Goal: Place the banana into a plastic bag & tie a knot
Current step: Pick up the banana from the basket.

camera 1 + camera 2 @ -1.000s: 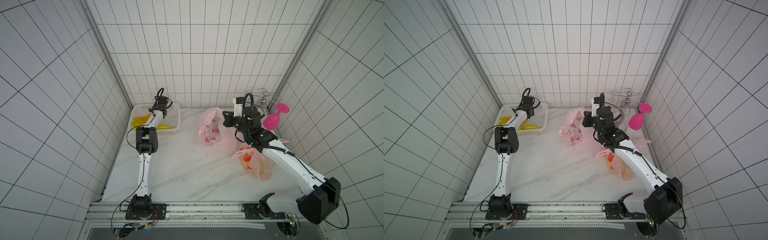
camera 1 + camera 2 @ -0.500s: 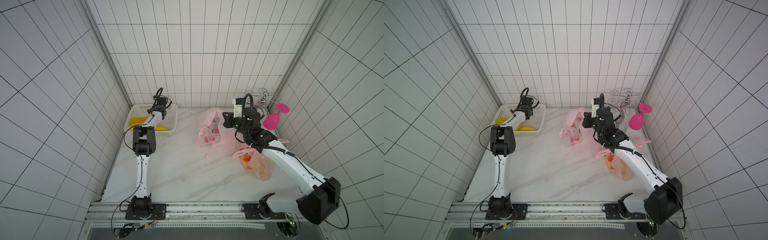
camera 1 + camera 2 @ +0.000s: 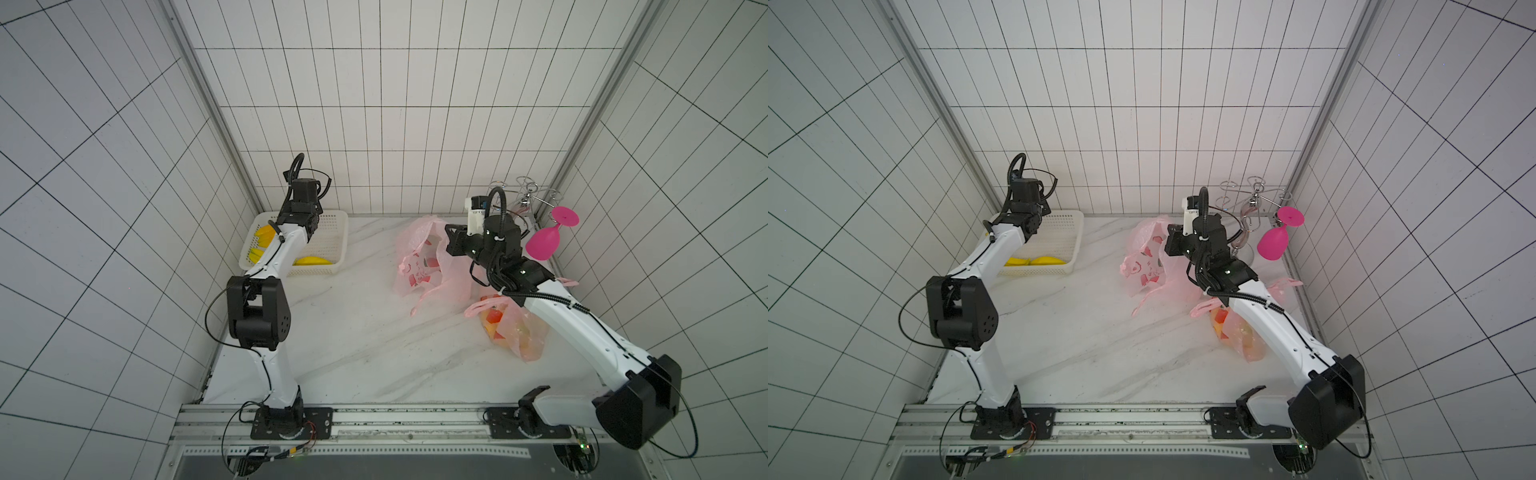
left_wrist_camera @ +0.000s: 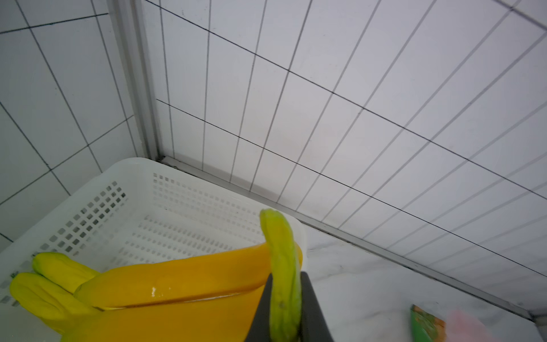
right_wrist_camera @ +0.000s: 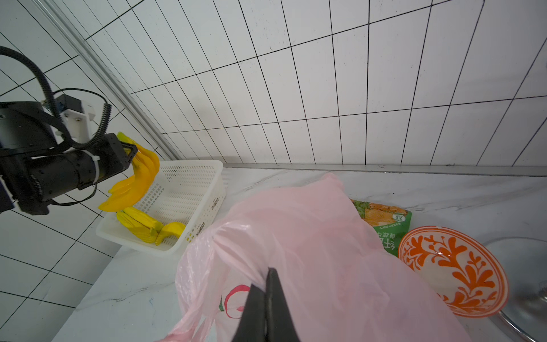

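Banana bunch (image 4: pixel 177 284) gripped by stem in L gripper (image 4: pixel 285 284), far left, above basket (image 4: pixel 133 189) | pink bag (image 5: pixel 310 237) pinched by R gripper (image 5: pixel 266 284).

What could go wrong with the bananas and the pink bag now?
The left gripper pinches only the thin green stem of the banana bunch, so the bunch might slip and fall towards the white basket. The right gripper holds the pink bag by a bunched fold; its mouth looks only partly open, so bananas may not fit.
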